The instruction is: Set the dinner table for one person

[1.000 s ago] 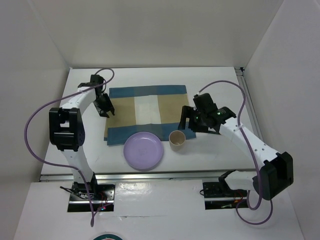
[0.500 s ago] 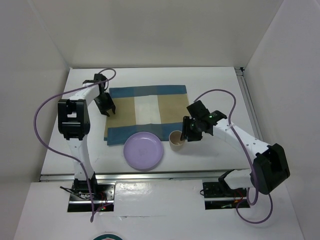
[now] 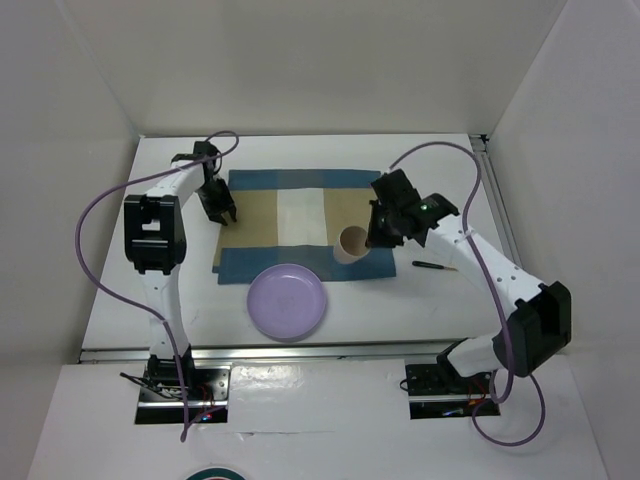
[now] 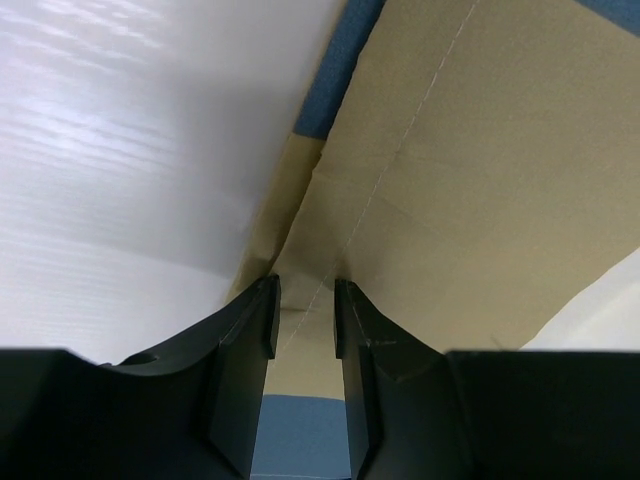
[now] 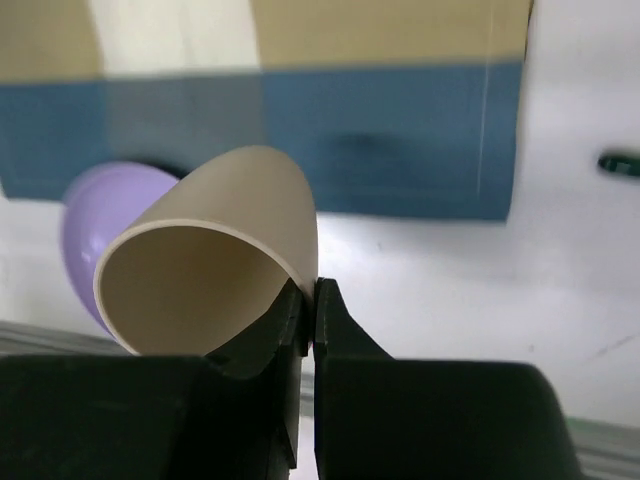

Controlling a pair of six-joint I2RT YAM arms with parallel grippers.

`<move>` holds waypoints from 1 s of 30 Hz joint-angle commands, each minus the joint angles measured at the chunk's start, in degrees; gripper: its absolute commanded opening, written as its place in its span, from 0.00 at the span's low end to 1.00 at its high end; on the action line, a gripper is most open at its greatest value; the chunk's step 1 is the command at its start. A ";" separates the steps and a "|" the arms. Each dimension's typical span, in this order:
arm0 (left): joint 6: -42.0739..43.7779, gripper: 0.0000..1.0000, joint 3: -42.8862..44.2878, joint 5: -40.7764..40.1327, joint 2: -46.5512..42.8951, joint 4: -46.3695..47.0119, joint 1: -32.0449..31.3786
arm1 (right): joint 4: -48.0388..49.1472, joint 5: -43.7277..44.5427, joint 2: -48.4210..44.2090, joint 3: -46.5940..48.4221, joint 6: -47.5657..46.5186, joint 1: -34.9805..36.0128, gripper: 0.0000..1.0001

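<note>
On the white dinner table [image 3: 440, 310] lies a blue-and-tan checked placemat [image 3: 290, 215]. My left gripper [image 3: 222, 212] is at its left edge; in the left wrist view the gripper [image 4: 305, 300] is part open around a raised fold of the placemat [image 4: 480, 200]. My right gripper [image 3: 368, 240] is shut on the wall of a beige cup [image 3: 350, 243] over the placemat's near right corner. In the right wrist view the gripper [image 5: 312, 290] pinches the cup [image 5: 200, 290] by its rim, tilted, above the table [image 5: 450, 300]. A purple plate [image 3: 286, 302] sits in front of the placemat.
A thin dark utensil [image 3: 435, 266] lies on the table to the right of the placemat, also seen as the utensil [image 5: 620, 163] at the right wrist view's edge. Metal rails [image 3: 300, 350] run along the near edge. White walls enclose the table.
My right gripper has shut on the cup and carried it from the table up over the placemat's near right corner. The left gripper and placemat have shifted right and away.
</note>
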 commanded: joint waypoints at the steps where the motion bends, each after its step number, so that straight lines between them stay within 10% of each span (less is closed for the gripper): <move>1: 0.81 0.45 0.93 2.67 3.04 1.02 -2.16 | -1.65 4.90 3.81 9.04 -3.27 -2.67 0.00; 7: 1.34 0.45 4.18 0.92 3.04 -2.14 -2.69 | -0.24 4.91 16.64 25.20 -6.62 -9.44 0.00; 14: 0.81 0.74 3.31 -5.42 -10.20 -5.05 -2.69 | -2.35 6.84 37.20 47.16 -7.68 -14.55 0.00; 27: -3.84 0.83 -32.26 3.71 -39.93 -0.22 -10.24 | -3.94 5.26 52.34 57.39 -8.20 -17.36 0.00; 30: -5.60 0.90 -37.73 4.51 -44.94 -0.21 -13.14 | -3.93 3.24 52.35 57.39 -8.20 -17.36 0.17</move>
